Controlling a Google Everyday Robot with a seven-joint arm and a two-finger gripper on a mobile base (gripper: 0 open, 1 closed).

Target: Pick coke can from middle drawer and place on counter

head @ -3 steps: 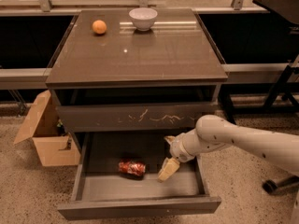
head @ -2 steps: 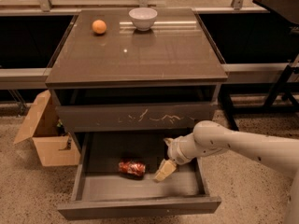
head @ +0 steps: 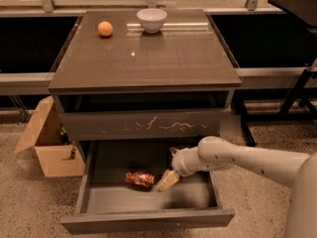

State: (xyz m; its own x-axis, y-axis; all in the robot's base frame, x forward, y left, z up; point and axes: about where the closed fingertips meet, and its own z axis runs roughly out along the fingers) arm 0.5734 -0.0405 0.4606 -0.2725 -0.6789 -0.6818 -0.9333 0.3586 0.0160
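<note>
The coke can point(head: 139, 179) lies on its side on the grey floor of the open middle drawer point(head: 148, 221), left of centre. My gripper point(head: 166, 181) reaches into the drawer from the right on a white arm, its pale fingers pointing down-left, just right of the can and close to it. The counter point(head: 168, 58) is the glossy dark top of the cabinet above.
An orange point(head: 105, 29) and a white bowl point(head: 151, 19) sit at the back of the counter. The drawer front above has white scratch marks point(head: 163, 126). An open cardboard box point(head: 47, 143) stands on the floor to the left. A dark stand point(head: 302, 90) is at right.
My gripper has moved left inside the drawer, closer to the coke can. The can has not moved.
</note>
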